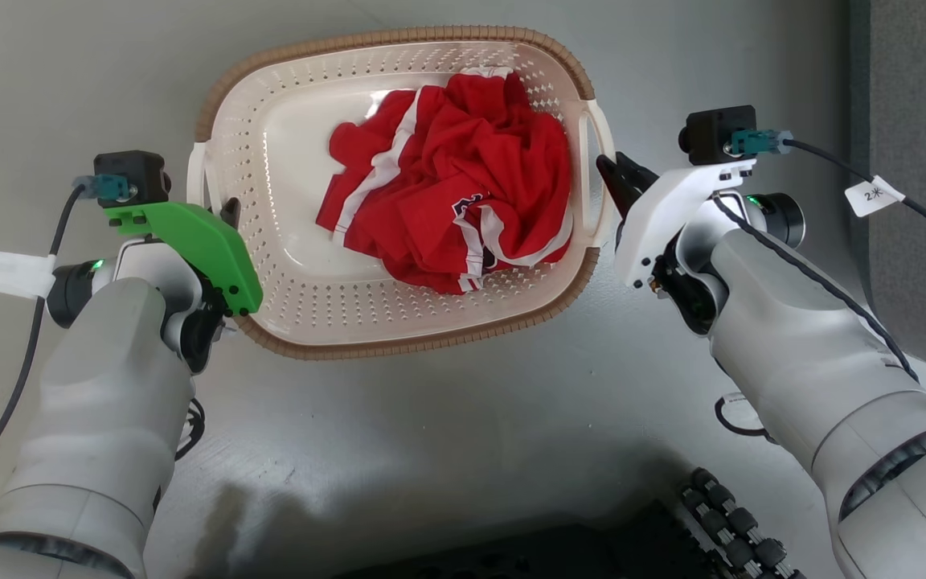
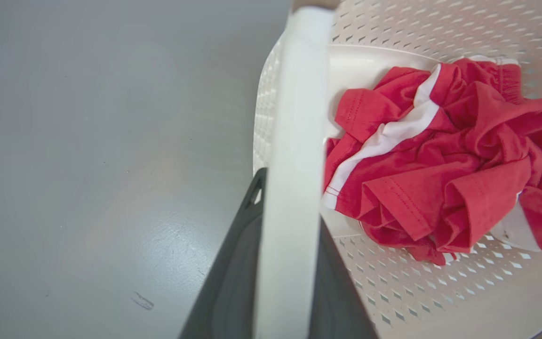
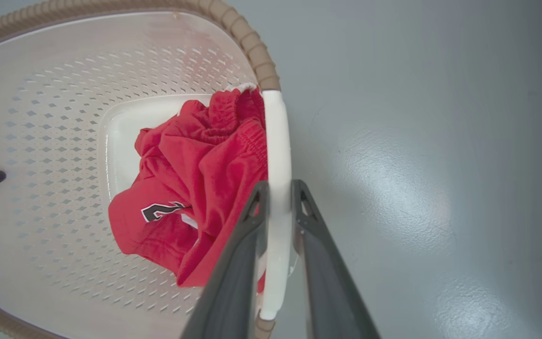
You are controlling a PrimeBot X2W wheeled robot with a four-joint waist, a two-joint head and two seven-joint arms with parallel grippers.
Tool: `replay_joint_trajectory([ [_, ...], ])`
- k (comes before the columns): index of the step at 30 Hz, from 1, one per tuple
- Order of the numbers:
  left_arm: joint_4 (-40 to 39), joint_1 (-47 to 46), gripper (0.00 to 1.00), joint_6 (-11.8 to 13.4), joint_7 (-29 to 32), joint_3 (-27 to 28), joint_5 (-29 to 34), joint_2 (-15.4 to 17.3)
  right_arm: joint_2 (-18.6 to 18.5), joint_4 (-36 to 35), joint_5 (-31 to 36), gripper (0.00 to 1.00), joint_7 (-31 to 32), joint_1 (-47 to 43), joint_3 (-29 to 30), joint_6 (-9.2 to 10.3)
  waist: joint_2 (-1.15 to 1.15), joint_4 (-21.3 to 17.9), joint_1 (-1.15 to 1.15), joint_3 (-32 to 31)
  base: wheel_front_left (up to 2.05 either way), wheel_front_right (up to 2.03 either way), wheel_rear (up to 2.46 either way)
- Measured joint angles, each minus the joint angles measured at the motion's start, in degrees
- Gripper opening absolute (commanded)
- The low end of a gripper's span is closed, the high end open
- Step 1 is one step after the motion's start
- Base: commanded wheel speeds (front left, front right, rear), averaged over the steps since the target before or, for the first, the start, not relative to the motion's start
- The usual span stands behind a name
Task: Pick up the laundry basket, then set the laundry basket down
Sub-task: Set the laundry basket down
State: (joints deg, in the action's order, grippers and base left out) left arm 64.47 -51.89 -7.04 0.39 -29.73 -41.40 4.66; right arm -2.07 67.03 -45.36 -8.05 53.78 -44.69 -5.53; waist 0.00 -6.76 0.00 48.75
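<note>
You're holding 1 laundry basket at 12 o'clock w/ 1 red clothing heap inside, L gripper at 9 and R gripper at 3 each pinching 1 of 2 white handles.

Head camera looks down on the laundry basket. Wrist cameras hug its left handle and right handle, sharing the red garment.

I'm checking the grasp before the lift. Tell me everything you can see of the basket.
The basket is cream-white perforated plastic, rounded-rectangular, with a brown woven-look rim and a white loop handle on each side. It is upright over grey floor, holding crumpled red-and-white clothes. The left gripper pinches the left handle, the right gripper the right handle.
</note>
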Motion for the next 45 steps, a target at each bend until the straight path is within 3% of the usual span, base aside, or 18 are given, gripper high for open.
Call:
replay_joint_trajectory([
  [13, 1.9, -1.0, 0.00, -0.1, 0.0, -0.4, 0.0, -0.4, 0.2, 0.9, -0.1, 0.00, -0.4, 0.9, -0.3, -0.98, 0.00, 0.1, 0.00, 0.4, 0.00, 0.00, 0.00],
  [14, 2.0, -1.0, 0.26, -0.1, 0.1, -0.4, -0.1, -0.4, 0.1, 0.8, -0.1, 0.04, -0.5, 0.9, -0.5, -1.04, 0.00, 0.1, 0.00, 0.4, 0.00, 0.00, 0.00],
  [15, 2.1, -1.0, 0.42, -0.1, 0.1, -0.4, -0.1, -0.4, 0.1, 0.7, -0.1, 0.31, -0.5, 0.9, -0.8, -1.20, 0.00, 0.2, 0.00, 0.4, 0.00, 0.00, 0.00],
  [16, 2.2, -1.1, 0.86, -0.1, 0.1, -0.4, -0.2, -0.3, 0.0, 0.7, -0.1, 0.89, -0.5, 0.9, -1.0, -1.20, 0.00, 0.2, 0.00, 0.4, 0.00, 0.00, 0.00],
  [17, 2.5, -1.1, 1.00, -0.1, 0.1, -0.4, -0.2, -0.2, -0.2, 0.6, -0.1, 1.00, -0.6, 0.9, -1.0, -1.20, 0.00, 0.2, 0.00, 0.5, 0.00, 0.00, 0.00],
  [32, 3.4, -1.9, 1.00, -0.1, -1.2, -1.1, -0.5, 0.1, -1.5, 0.5, -0.8, 1.00, -1.6, 0.9, -1.7, -1.52, 0.00, 0.6, 0.00, -0.8, 0.00, 0.00, 0.00],
  [45, 1.7, 2.5, 1.00, -0.1, -10.3, -2.1, -0.8, -0.1, -1.6, 0.4, -1.6, 1.00, -5.1, -2.8, -1.5, -1.53, 0.00, 0.8, -0.01, -7.1, 0.00, 0.00, 0.00],
])
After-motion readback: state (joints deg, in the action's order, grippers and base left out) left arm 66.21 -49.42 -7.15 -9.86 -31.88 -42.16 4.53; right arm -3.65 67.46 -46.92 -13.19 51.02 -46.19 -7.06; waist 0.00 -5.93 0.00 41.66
